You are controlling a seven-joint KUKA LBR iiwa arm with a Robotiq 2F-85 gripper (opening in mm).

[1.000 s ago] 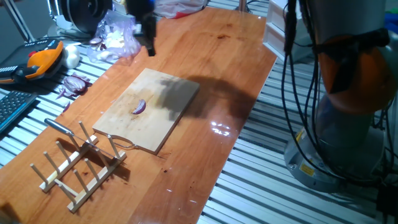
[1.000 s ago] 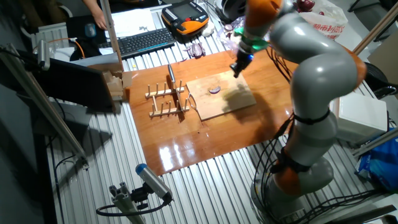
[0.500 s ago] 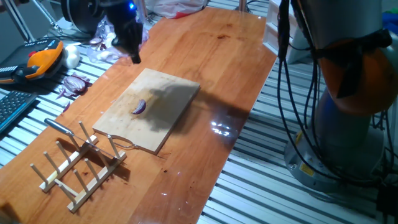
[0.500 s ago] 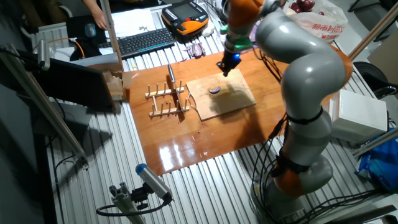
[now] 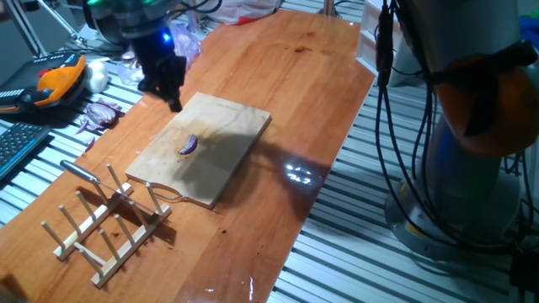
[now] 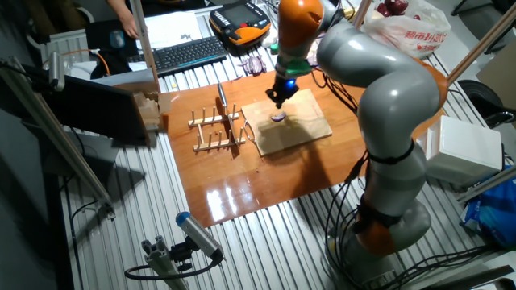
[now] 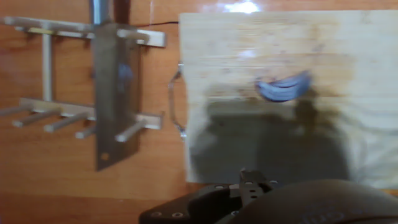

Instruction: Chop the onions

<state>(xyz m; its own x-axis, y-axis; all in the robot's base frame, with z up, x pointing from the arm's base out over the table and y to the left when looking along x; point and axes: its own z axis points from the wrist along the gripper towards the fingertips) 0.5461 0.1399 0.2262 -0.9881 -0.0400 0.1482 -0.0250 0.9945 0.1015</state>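
The onion, a small purple wedge [image 5: 188, 145], lies on the wooden cutting board [image 5: 221, 135], left of its middle. It also shows as a curved wedge [image 7: 283, 87] in the hand view and as a small purple piece [image 6: 278, 118] in the other fixed view. My gripper [image 5: 174, 103] hangs over the board's far left corner, a short way above and beyond the wedge, touching nothing. The other fixed view puts the gripper [image 6: 276, 98] just above the wedge. Its fingers are dark and blurred, and the hand view shows only dark housing, so their gap is unreadable.
A wooden peg rack [image 5: 109, 223] stands left of the board and holds a cleaver [image 7: 115, 93]. Dark onion scraps [image 5: 101, 114], a white bulb [image 5: 98, 78] and an orange pendant [image 5: 55, 84] lie off the table's left edge. The arm's grey base [image 5: 472, 168] stands at right.
The gripper has swung from beyond the board's far edge toward the rack side and dropped lower, ending over the board's far left corner. The wedge has not moved.
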